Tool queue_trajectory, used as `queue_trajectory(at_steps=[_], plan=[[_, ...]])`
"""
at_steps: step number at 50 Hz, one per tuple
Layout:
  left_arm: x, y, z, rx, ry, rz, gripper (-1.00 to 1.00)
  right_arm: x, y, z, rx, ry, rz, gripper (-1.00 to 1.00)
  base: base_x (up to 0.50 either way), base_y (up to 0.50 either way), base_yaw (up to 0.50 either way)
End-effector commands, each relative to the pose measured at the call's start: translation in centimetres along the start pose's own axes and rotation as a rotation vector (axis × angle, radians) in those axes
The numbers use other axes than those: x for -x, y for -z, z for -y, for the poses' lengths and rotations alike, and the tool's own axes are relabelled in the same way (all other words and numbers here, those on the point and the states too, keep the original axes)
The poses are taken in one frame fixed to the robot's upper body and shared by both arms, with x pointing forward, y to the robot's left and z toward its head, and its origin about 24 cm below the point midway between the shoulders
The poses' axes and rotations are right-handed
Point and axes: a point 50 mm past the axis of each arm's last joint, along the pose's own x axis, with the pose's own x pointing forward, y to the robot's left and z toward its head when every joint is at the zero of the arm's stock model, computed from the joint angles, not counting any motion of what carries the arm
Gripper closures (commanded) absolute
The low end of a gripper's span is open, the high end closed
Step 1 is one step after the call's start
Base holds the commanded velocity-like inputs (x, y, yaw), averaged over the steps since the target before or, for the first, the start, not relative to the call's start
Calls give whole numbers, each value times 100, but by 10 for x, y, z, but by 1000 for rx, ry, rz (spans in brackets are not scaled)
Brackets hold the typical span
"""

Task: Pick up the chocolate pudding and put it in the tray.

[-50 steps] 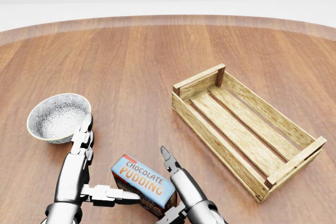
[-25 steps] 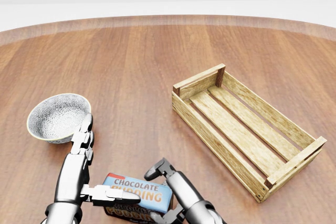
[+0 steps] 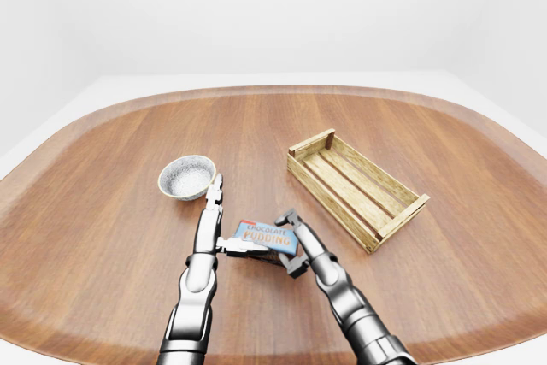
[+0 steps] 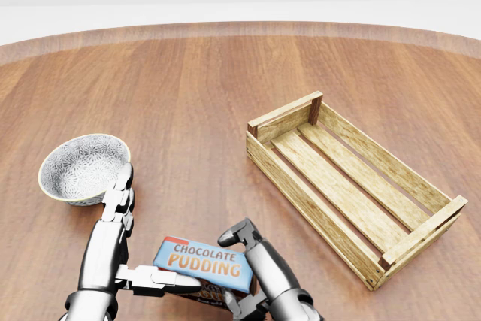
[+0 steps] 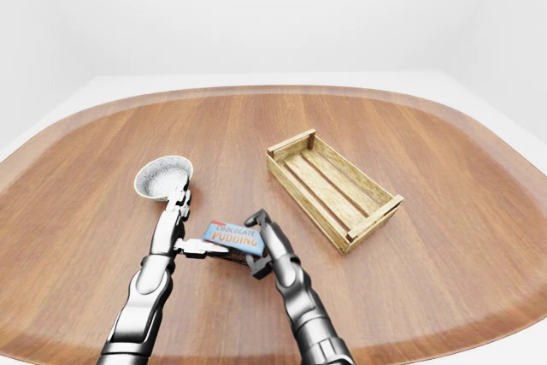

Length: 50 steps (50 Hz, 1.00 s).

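The chocolate pudding box (image 4: 203,262), blue with an orange label, is at the bottom of the head view, label side up and slightly tilted. My right hand (image 4: 234,272) is shut on its right end: fingers (image 4: 239,234) curl over the top edge and the thumb sits beneath. My left hand (image 4: 143,249) is open, its long fingers (image 4: 119,197) pointing straight at the bowl and its thumb (image 4: 161,280) against the box's left lower edge. The tray, a slatted wooden crate (image 4: 282,174), lies empty to the right of the box.
A white patterned bowl (image 4: 81,167) stands to the left, just beyond my left fingertips. The round wooden table's edge (image 3: 273,91) curves along the top of the eye views. Bare wood separates the box from the crate.
My right fingers went from straight to curled over the box's end. The box dropped flatter, then came up a little with its label turned towards the camera. The left hand stayed put.
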Motion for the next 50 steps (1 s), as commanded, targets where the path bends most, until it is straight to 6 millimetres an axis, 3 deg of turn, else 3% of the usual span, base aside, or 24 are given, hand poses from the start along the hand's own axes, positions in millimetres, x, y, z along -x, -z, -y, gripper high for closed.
queue_trajectory(at_steps=[1,5,7,9,12,14,17,18,20,30,40,41,44,50], plan=[[0,-3,-4,44,-7,12,-100,11,-20,22,4,168,111,100,0,0,0],[0,-3,-4,44,-7,11,-100,10,-7,26,71,251,60,100,0,0,0],[0,-3,-4,44,-8,11,-100,16,-27,32,45,256,148,100,0,0,0],[0,-3,-3,44,-8,10,-100,19,-34,35,63,277,182,100,0,0,0],[-1,-3,-3,45,-9,10,-100,21,-34,38,72,303,187,100,0,0,0],[-1,-3,-3,45,-9,9,-100,18,-23,38,109,337,143,100,0,0,0],[-1,-3,-3,45,-9,10,-100,24,-40,41,102,335,212,100,0,0,0],[0,-2,-4,46,-10,10,-100,20,-29,40,121,348,169,100,0,0,0],[0,-2,-4,45,-9,10,-100,26,-41,43,106,348,222,100,0,0,0],[0,-2,-4,46,-9,12,-100,28,-53,49,120,374,271,100,0,0,0],[0,-1,-4,46,-9,9,-100,33,-79,51,120,370,372,100,0,0,0],[0,-1,-4,46,-9,9,-100,28,-71,49,130,377,337,100,0,0,0],[0,-1,-4,46,-8,8,-100,31,-89,52,121,368,406,100,0,0,0],[-1,-2,-4,46,-7,7,-100,25,-104,55,133,370,450,100,0,0,0]])
